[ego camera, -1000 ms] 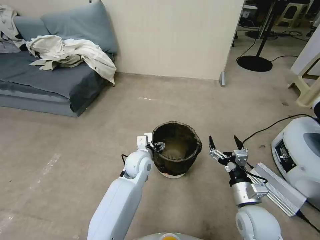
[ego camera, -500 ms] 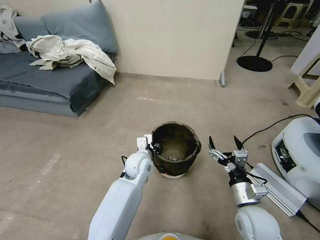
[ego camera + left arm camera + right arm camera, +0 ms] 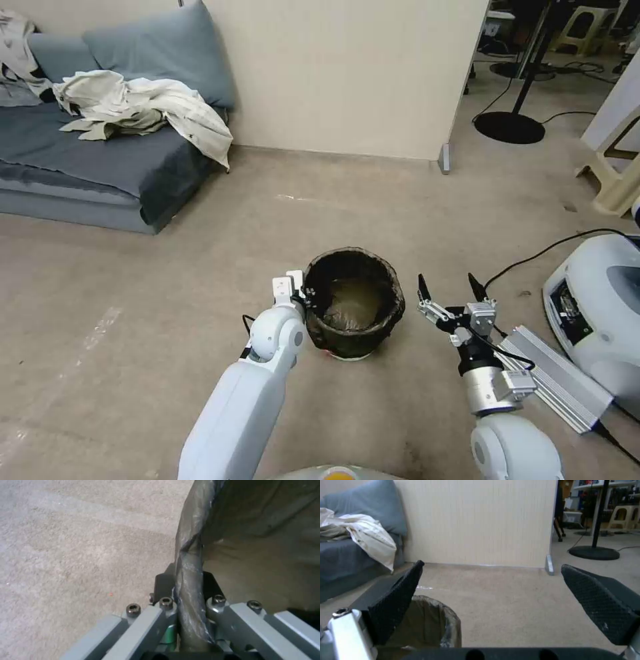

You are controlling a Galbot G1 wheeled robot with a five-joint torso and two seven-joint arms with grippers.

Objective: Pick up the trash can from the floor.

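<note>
- Left wrist view: left gripper pinching the bag-covered rim of the trash can, one finger inside, one outside.
- Head view: trash can on the floor, mid-scene, tilted slightly.
- Right gripper spread wide, just right of the can, apart from it.

Left arm reaches forward toward 12 o'clock, elbow low, wrist bent down. Left gripper clamped, fingers pinched on either side of the trash can rim at its 9 o'clock. Right arm extended forward; right gripper spread wide, tips pointing to 12 o'clock, holding nothing.
</note>
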